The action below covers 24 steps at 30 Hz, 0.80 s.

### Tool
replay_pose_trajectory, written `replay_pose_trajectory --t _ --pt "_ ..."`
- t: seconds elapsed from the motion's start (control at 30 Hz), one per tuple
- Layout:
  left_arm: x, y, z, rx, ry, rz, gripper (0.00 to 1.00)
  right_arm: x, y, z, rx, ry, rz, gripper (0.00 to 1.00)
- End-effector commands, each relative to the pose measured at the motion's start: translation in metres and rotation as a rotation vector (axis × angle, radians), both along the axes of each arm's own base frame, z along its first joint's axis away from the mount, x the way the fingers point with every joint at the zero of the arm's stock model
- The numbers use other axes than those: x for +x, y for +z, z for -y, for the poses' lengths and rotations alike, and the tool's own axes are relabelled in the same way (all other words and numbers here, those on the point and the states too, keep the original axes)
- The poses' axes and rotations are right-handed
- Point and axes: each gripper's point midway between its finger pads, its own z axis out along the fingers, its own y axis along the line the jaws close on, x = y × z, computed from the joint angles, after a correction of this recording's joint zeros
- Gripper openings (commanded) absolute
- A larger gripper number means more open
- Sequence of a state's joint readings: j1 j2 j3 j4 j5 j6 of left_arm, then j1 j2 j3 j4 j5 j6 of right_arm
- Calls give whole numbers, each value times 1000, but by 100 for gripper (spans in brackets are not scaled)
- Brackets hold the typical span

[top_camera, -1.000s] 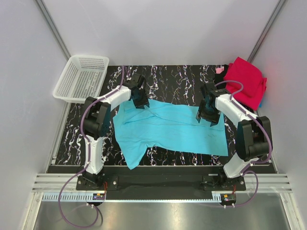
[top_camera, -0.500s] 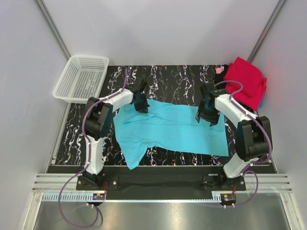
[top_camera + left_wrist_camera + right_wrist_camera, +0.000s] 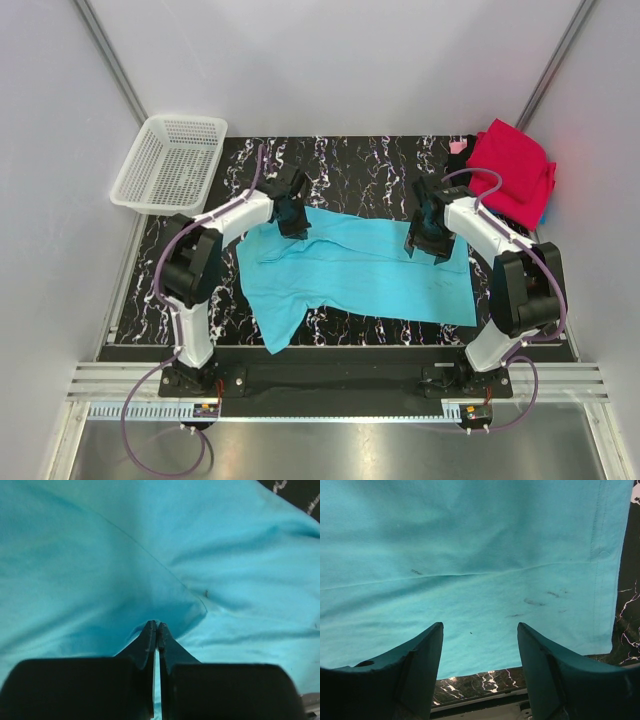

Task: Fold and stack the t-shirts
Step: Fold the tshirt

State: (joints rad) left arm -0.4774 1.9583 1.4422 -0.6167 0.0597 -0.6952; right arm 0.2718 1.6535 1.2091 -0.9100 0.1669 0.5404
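Black marbled tabletop (image 3: 370, 160) is carrying everything, and its near edge is being cut off by the arm bases. One turquoise t-shirt (image 3: 350, 275) is lying spread across the tabletop's middle, with a sleeve trailing toward the near left. Both arms are covering its far edge, so the collar is not showing. In the wrist views it is filling almost the whole picture.

One red t-shirt (image 3: 512, 170) is sitting bunched at the far right corner, well apart from the turquoise one. A bit of pink cloth (image 3: 458, 147) and a bit of blue cloth (image 3: 549, 212) are peeking from under it, too hidden to tell what they are. One white mesh basket (image 3: 168, 160) is hanging off the far left corner.

There are two arms. Left end effector (image 3: 293, 222) is pressing its fingers (image 3: 150, 640) together on a pinched ridge of turquoise cloth near the shirt's far left. Right end effector (image 3: 428, 240) is gaping wide over the shirt's far right part and gripping nothing. Whether it is touching the cloth is unclear.

Compared with a second ago, the left end effector is sitting slightly nearer and more inward, the right one is shifted a touch leftward, and the shirt outline is looking almost unchanged.
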Motion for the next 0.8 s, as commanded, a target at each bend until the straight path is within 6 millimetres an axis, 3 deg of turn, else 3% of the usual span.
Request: replay_pose_trajectory --t 0.0,0.2,0.3,0.33,0.43,0.53,0.77 --pt "-11 30 4 -18 -2 60 0 3 11 -2 -4 -9 47 68" --pt "-49 17 22 -8 -52 11 6 6 21 -2 -7 -7 77 68" --pt "-70 4 31 17 -82 -19 23 7 27 -1 -9 -7 87 68" --pt "-77 -4 29 34 -81 -39 35 7 28 -1 -10 -6 90 68" --pt "-88 -17 19 89 -50 -52 50 7 31 -1 -7 -6 97 69" --pt "-87 -21 1 156 6 -26 54 5 30 0 -14 -2 89 69" --pt "-75 25 1 112 -3 109 54 4 25 5 -40 -6 80 70"
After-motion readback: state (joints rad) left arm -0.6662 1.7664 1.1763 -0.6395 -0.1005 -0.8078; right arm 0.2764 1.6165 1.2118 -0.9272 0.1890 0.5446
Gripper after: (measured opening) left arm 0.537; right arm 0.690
